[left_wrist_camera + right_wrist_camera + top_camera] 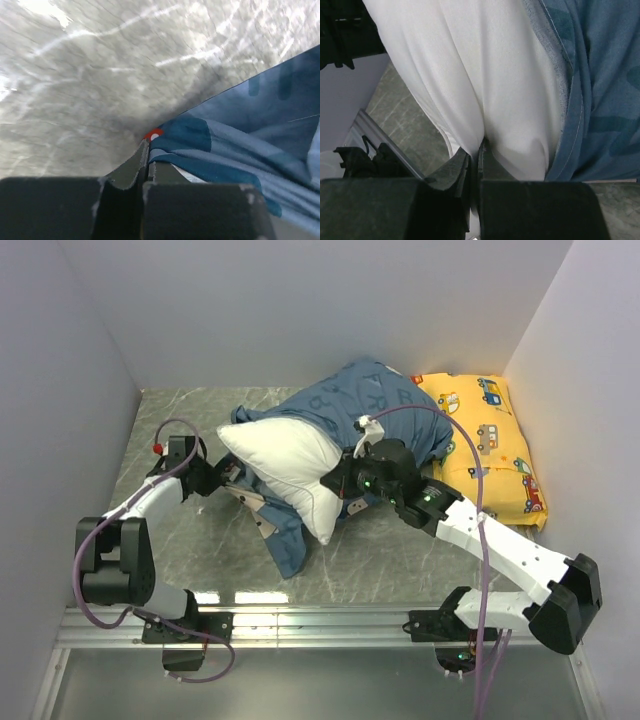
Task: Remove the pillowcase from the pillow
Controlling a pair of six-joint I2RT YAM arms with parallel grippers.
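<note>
The white pillow (pixel 285 465) sticks out of the dusty-blue pillowcase (pixel 365 400) toward the near left in the top view; its far part is still inside the case. My right gripper (pixel 338 483) is shut on a fold of the pillow (pixel 485 85) at its near right edge, beside the case's open hem (pixel 565 100). My left gripper (pixel 222 483) is shut on the pillowcase's loose lower edge (pixel 220 150), low over the table (pixel 100 75) left of the pillow. A flap of the case (pixel 285 545) trails toward the front.
A yellow car-print pillow (pixel 490 440) lies at the right against the wall. Grey walls close in left, back and right. A metal rail (pixel 300 625) runs along the table's near edge.
</note>
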